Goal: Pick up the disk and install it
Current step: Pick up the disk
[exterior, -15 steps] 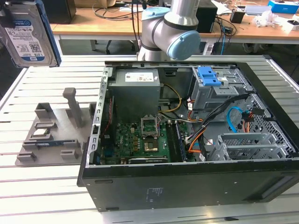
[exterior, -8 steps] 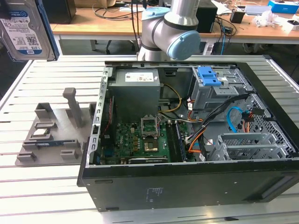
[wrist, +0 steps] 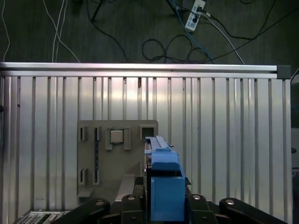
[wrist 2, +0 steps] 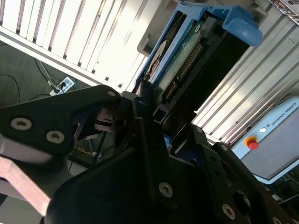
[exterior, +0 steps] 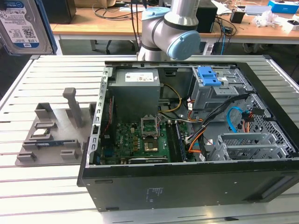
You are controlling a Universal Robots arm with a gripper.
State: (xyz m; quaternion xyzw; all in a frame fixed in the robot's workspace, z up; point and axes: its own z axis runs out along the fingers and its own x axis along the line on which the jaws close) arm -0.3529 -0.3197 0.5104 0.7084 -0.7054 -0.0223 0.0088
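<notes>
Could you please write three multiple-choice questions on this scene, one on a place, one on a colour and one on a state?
1. In the exterior view, where is the grey fixture tray relative to the open computer case?
A. on that view's left of it
B. on that view's right of it
C. inside it

2. What colour is the bracket on the disk?
A. red
B. blue
C. yellow

3. What state is the disk in?
A. lying flat on the tray
B. seated in the case's cage
C. held in the gripper

Answers:
1 A: the tray lies on the slatted table, at the exterior view's left of the case.
2 B: the bracket is blue in both wrist views.
3 C: the gripper is closed on the disk, above the table.
</notes>
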